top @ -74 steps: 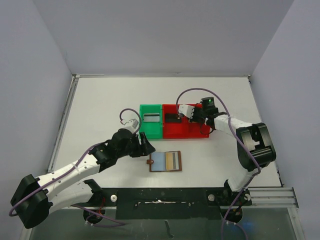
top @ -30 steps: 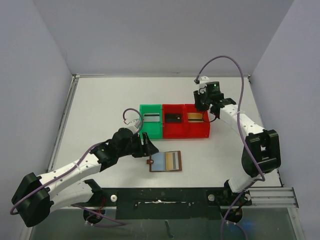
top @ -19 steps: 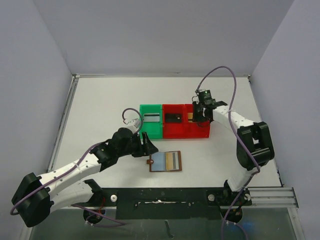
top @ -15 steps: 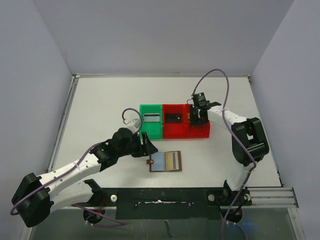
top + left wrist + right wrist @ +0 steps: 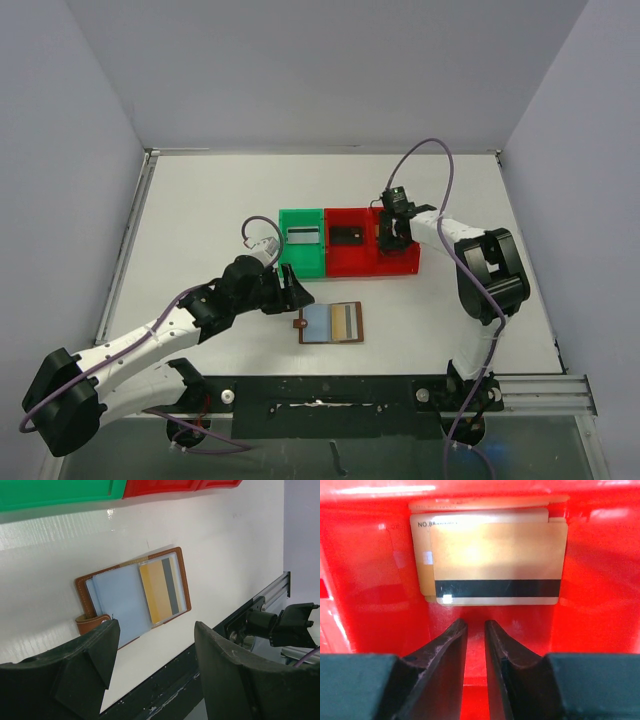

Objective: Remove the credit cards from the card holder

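Right wrist shows the right claw [image 5: 475,625] barely parted over half-hidden stacked credit cards [image 5: 495,555]; left claw [image 5: 156,627] spread.

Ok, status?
Left gripper open near brown leather wallet. Right gripper barely open, empty, over red plastic bin. Orange striped card still in wallet. No obstruction.

site: was a robot lab cell | cues: white table [image 5: 220,200], blank grey walls [image 5: 330,70], black mounting rail [image 5: 330,395] along near edge

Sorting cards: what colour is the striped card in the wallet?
Orange-yellow card, grey stripe; left wrist view shows it best.
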Available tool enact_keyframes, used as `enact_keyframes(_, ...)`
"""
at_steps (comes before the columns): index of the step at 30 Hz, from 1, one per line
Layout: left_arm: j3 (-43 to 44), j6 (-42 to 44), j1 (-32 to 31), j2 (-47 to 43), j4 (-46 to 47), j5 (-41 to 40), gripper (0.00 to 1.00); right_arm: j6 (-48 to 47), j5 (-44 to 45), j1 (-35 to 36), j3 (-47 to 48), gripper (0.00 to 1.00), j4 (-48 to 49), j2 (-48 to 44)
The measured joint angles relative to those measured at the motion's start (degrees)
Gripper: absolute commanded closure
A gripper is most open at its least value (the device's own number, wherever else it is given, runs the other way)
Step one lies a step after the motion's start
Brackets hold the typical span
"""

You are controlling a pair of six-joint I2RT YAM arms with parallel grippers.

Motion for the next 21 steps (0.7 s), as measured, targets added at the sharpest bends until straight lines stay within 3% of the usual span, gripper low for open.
enact_keyframes(11, 0.0, 0.0, 0.0, 0.0, -0.1, 0.0, 0.4, -0.9, 0.7, -0.1, 0.0, 0.67, 5.4, 0.0)
enact_keyframes(21, 0.0, 0.0, 0.0, 0.0, -0.1, 0.0, 0.4, -2.2, 0.7, -0.5, 0.0, 0.66, 8.1, 0.2)
